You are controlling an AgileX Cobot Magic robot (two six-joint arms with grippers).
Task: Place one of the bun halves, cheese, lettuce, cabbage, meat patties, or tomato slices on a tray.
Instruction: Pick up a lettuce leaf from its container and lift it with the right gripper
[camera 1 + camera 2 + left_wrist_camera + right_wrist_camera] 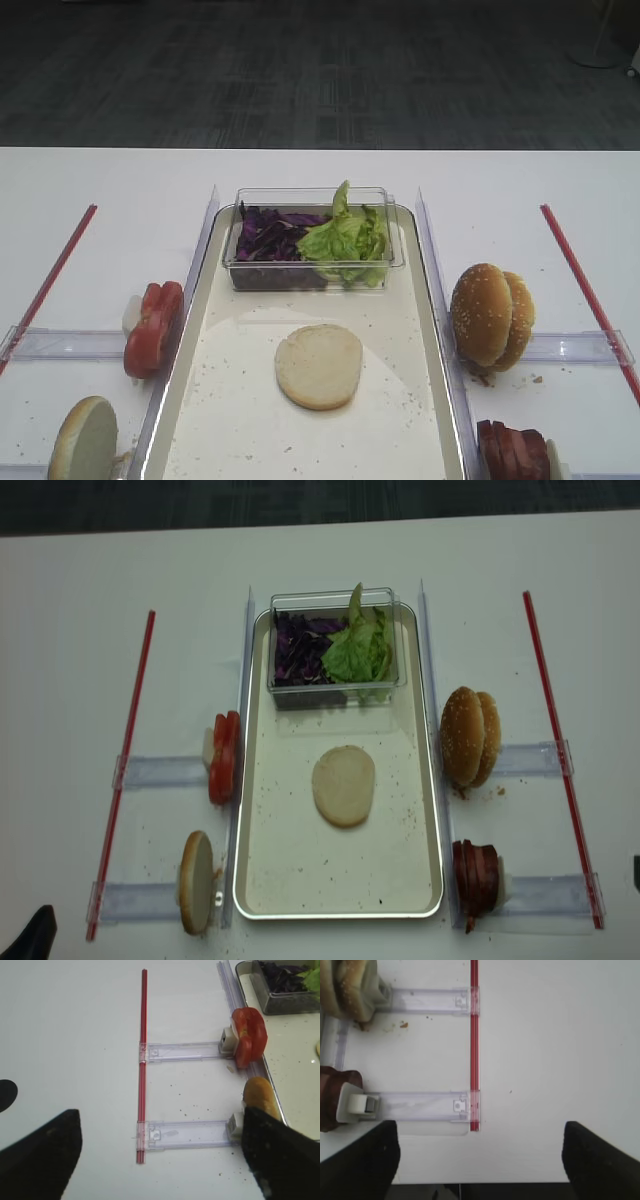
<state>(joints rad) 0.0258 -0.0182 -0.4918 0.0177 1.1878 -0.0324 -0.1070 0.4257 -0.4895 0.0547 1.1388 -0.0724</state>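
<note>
A pale flat bun half point(318, 365) lies on the cream floor of the metal-rimmed tray point(438, 340). At the tray's far end a clear tub holds purple cabbage point(266, 240) and green lettuce point(348, 238). Left of the tray stand the tomato slices point(153, 328) and another bun half point(83, 440); sesame bun halves point(490, 315) and meat patties point(513, 450) stand on the right. No cheese is in view. My left gripper point(160, 1160) hangs open over the table left of the tomato slices point(248, 1035). My right gripper point(480, 1160) is open and empty, right of the patties point(332, 1100).
Clear plastic holder rails point(70, 343) run out from both long sides of the tray. A red strip point(48, 285) lies on the left of the white table and another red strip point(585, 290) on the right. Crumbs speckle the tray floor.
</note>
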